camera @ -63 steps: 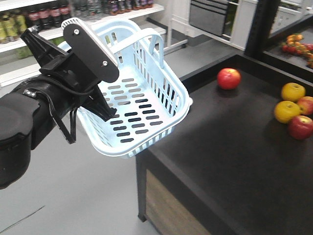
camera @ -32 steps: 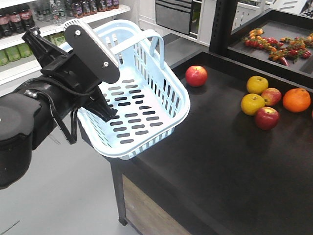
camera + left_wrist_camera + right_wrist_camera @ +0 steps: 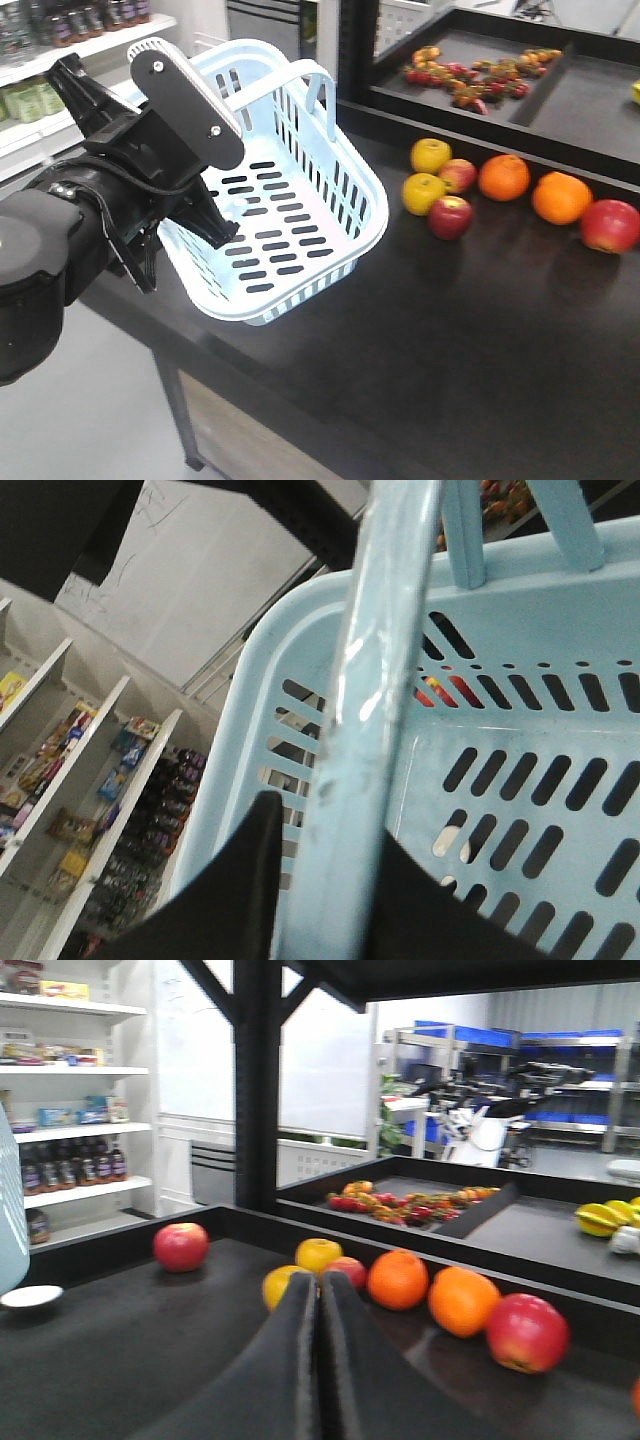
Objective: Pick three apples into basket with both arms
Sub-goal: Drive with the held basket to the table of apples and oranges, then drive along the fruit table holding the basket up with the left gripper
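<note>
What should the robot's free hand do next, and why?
Probably open the right gripper and ease toward the red apple just ahead: it is shut on nothing, the basket is empty, and the left gripper holds it.

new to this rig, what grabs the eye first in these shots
The empty pale blue basket, held tilted above the edge of the black counter by the left hand clamped on its handle. Next, the cluster of red apples, yellow apples and oranges farther along it.
</note>
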